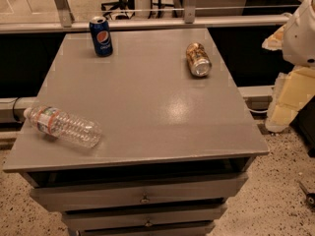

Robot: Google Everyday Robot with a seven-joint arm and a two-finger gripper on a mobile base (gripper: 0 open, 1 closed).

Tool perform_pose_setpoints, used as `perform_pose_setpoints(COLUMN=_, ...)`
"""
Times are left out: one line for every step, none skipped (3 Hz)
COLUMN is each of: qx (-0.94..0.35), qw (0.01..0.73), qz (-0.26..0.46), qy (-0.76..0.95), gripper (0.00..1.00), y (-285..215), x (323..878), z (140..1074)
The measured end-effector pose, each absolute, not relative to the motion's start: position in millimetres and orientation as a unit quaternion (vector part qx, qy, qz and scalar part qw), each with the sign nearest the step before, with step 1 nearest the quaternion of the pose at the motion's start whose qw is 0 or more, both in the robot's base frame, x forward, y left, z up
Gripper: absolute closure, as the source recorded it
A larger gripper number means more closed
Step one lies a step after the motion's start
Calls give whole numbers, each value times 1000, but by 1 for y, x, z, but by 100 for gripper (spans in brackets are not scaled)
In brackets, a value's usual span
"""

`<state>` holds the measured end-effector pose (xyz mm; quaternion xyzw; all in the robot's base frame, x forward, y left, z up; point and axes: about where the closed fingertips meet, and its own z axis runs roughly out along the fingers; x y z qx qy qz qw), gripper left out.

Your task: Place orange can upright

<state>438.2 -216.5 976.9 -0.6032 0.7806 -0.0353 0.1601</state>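
The orange can (198, 59), with an orange-gold and brown body, lies on its side at the back right of the grey table top (147, 107). One silver end faces the front. Part of my white arm (301, 31) shows at the right edge of the view, beside the table and apart from the can. My gripper is partly in view, so part shows of its fingers.
A blue Pepsi can (101, 36) stands upright at the back left. A clear plastic water bottle (63, 126) lies on its side at the front left edge. Drawers (142, 193) sit under the table top. A rail (147, 23) runs behind the table.
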Motion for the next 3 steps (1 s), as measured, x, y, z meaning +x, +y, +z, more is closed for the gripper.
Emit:
perform_pose_setpoints(qx=-603, qw=160, qz=-35, qy=781, gripper=0, y=-216, x=438, z=977)
perform_pose_setpoints(qx=-606, qw=173, qz=-27, qy=776, gripper=0, y=-206, x=452, z=976)
perform_pose_setpoints(qx=-598, qw=188, qz=-21, qy=779, gripper=0, y=-186, x=496, z=962)
